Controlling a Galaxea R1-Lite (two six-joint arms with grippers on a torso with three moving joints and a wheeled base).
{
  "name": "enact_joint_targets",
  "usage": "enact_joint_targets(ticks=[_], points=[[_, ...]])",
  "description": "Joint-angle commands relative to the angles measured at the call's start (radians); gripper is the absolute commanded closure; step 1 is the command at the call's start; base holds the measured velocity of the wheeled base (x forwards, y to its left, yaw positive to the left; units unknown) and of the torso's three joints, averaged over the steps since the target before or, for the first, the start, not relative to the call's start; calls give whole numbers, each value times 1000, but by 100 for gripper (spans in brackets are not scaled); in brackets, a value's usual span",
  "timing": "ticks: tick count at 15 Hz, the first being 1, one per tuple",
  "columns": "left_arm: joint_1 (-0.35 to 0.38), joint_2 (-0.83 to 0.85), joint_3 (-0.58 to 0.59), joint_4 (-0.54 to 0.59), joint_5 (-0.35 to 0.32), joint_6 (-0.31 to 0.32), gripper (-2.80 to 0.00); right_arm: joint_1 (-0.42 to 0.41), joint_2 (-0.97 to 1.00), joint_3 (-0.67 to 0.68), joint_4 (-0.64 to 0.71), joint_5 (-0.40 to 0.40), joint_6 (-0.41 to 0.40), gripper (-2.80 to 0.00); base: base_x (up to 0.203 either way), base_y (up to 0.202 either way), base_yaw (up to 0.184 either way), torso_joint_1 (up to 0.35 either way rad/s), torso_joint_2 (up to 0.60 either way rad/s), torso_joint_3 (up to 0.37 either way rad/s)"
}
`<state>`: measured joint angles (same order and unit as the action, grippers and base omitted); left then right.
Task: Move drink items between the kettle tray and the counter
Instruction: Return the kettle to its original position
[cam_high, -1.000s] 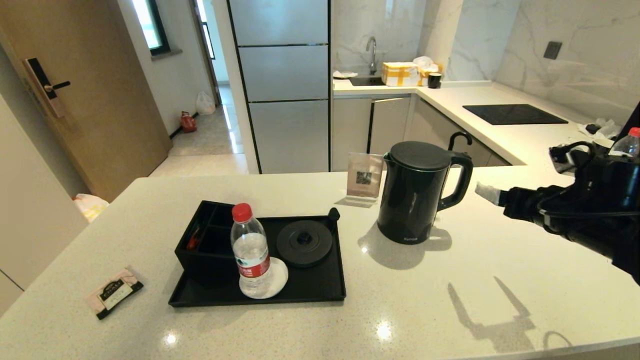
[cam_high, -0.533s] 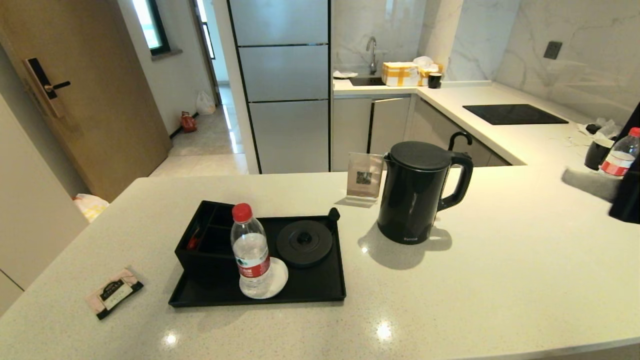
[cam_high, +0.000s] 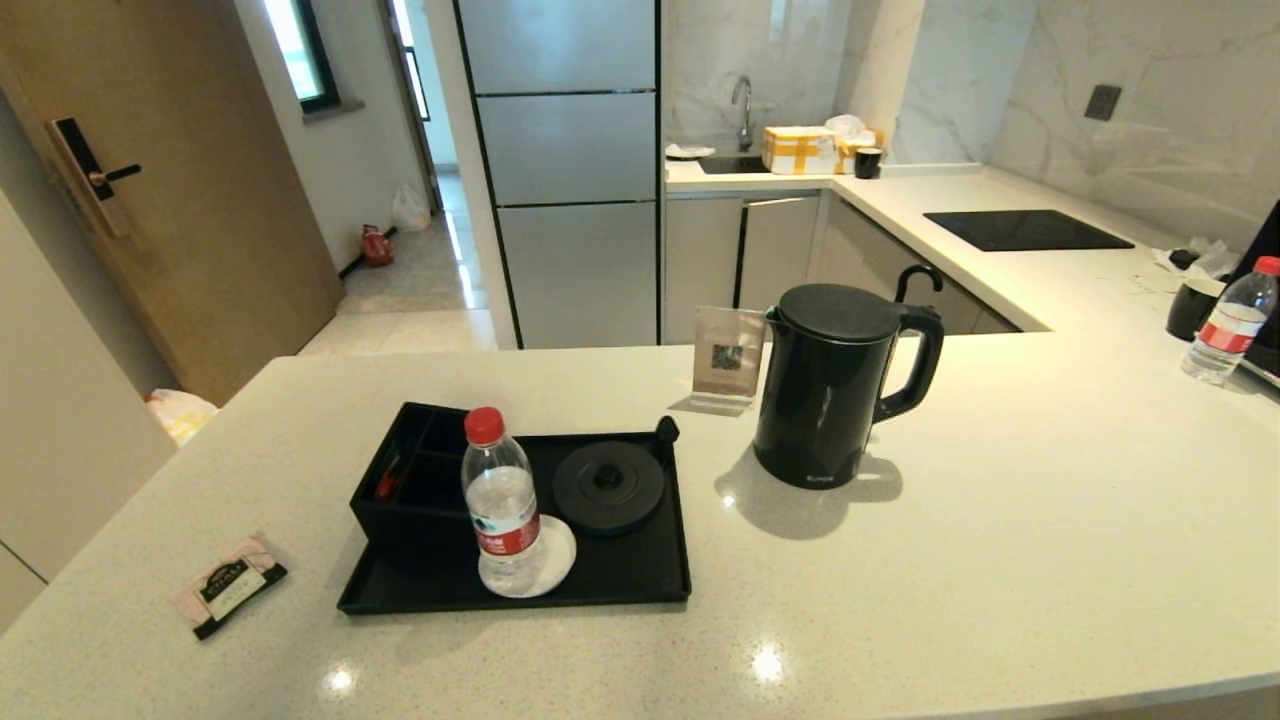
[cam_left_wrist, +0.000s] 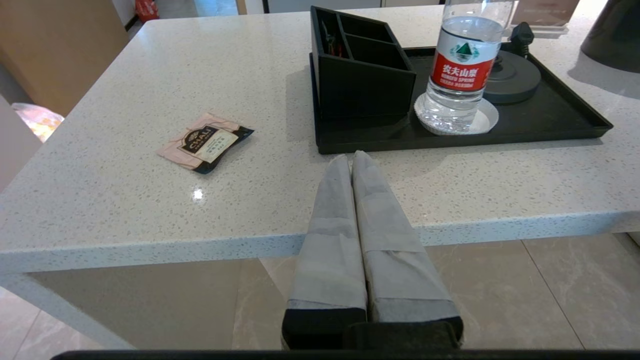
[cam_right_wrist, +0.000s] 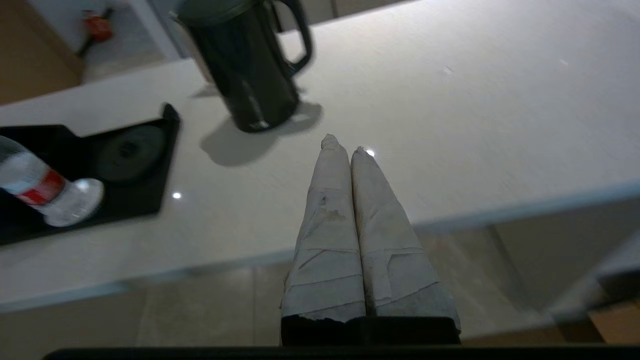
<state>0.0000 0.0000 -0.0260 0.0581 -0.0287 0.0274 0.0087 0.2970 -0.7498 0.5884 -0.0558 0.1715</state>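
Note:
The black kettle (cam_high: 835, 385) stands upright on the beige counter (cam_high: 1000, 520), right of the black tray (cam_high: 640, 580), handle turned right. The tray's round kettle base (cam_high: 608, 487) is bare, and its divided box (cam_high: 410, 480) sits at its left end. Left of the tray the pink tea sachet (cam_high: 228, 585) lies flat on the counter. Neither arm shows in the head view. My left gripper (cam_left_wrist: 350, 156) is shut and empty at the counter's front edge, just short of the tray (cam_left_wrist: 550, 127), with the sachet (cam_left_wrist: 205, 142) to one side. My right gripper (cam_right_wrist: 342, 142) is shut and empty, short of the kettle (cam_right_wrist: 247, 65).
A red-capped water bottle (cam_high: 500, 500) stands on a white coaster on the tray. A small card stand (cam_high: 728, 360) is behind the kettle. Another bottle (cam_high: 1225, 320) and a black cup (cam_high: 1190, 308) stand at the far right, near the white worktop with the hob (cam_high: 1025, 228).
My right arm, stretched over the counter near the kettle's handle a second ago, has pulled back out of the head view. The kettle, tray and sachet have stayed put.

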Motion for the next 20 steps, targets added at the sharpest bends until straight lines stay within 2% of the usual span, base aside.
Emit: enact_joint_targets(ticks=[1, 4, 6, 8, 10, 13, 15, 17, 18, 19, 20], points=[[0, -1, 0, 0, 0, 0, 0, -3, -204, 2, 100, -10, -11, 0, 0, 0, 0, 0, 0, 0], [0, 0, 0, 0, 0, 0, 0, -7, -292, 98, 152, -6, -35, 0, 0, 0, 0, 0, 0, 0], [0, 0, 0, 0, 0, 0, 0, -7, -295, 185, 117, -25, -36, 0, 0, 0, 0, 0, 0, 0], [0, 0, 0, 0, 0, 0, 0, -7, -295, 320, -42, -64, -40, 0, 0, 0, 0, 0, 0, 0], [0, 0, 0, 0, 0, 0, 0, -7, -295, 450, -268, -100, -49, 0, 0, 0, 0, 0, 0, 0], [0, 0, 0, 0, 0, 0, 0, -7, -295, 458, -285, -110, -52, 0, 0, 0, 0, 0, 0, 0], [0, 0, 0, 0, 0, 0, 0, -7, -295, 529, -393, -62, -80, 0, 0, 0, 0, 0, 0, 0], [0, 0, 0, 0, 0, 0, 0, -7, -295, 703, -516, 5, -152, 0, 0, 0, 0, 0, 0, 0], [0, 0, 0, 0, 0, 0, 0, -7, -295, 745, -578, 38, -189, 0, 0, 0, 0, 0, 0, 0], [0, -1, 0, 0, 0, 1, 0, -7, -295, 750, -588, 47, -190, 0, 0, 0, 0, 0, 0, 0], [0, 0, 0, 0, 0, 0, 0, -7, -295, 750, -588, 45, -156, 0, 0, 0, 0, 0, 0, 0]])
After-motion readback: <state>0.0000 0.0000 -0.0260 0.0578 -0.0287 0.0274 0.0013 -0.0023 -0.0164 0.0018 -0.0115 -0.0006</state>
